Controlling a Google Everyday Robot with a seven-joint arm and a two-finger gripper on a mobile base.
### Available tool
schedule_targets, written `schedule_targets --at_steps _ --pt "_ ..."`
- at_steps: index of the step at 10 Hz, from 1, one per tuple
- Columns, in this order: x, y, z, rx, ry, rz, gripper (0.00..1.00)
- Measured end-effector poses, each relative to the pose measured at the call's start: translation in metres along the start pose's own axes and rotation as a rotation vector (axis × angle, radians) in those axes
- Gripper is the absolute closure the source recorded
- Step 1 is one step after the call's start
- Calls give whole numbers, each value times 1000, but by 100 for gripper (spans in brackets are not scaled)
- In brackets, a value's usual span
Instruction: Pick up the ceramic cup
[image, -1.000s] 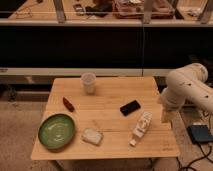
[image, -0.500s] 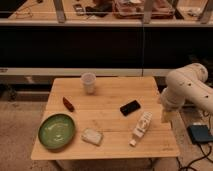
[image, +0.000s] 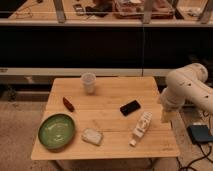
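Cup (image: 88, 82) upright on table (image: 111, 96), gripper (image: 166, 116) off at right.
Nearest, lower left: green bowl (image: 57, 131), with white block (image: 92, 136) just beside it; bottle (image: 141, 126) lying on its side toward lower right. At table's right edge, gripper hanging spread and empty, well apart from cup. Further back, phone (image: 130, 107) mid-table, red item (image: 68, 104) at left. Farthest, upper centre of tabletop: cup, alone.
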Motion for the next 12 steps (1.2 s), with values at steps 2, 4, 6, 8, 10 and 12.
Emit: schedule_targets --at_steps 2,4,6,8,10,12 --pt "0 0 0 0 0 0 35" --pt "0 0 0 0 0 0 35" --pt "0 0 0 0 0 0 35" --pt "0 0 1 -1 -1 0 35" --pt "0 0 1 -1 -1 0 35" --pt "-2 -12 -3 23 -4 -23 35"
